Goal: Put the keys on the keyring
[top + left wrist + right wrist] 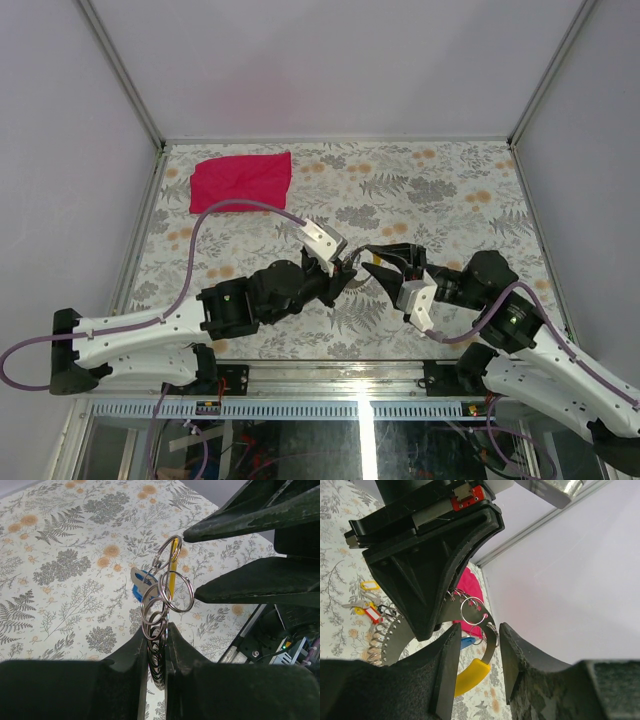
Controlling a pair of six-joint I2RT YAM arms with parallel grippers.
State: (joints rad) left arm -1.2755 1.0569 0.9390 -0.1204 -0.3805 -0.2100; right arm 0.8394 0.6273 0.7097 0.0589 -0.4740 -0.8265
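Above the middle of the floral worktop (440,190) the 2 arms met, and the left pincer (156,630) was pinched almost closed on the keyring (156,617), whose chain of rings stood up out of its tips. A blue key (139,589) hung from those rings. The right pincer (479,635) stood part open just short of the small rings, its fingers apart, and it gripped nothing.

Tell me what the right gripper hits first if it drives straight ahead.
Probably the keyring's small rings, just ahead of its open fingers. The left gripper holding the keyring sits just behind. Depth unclear.
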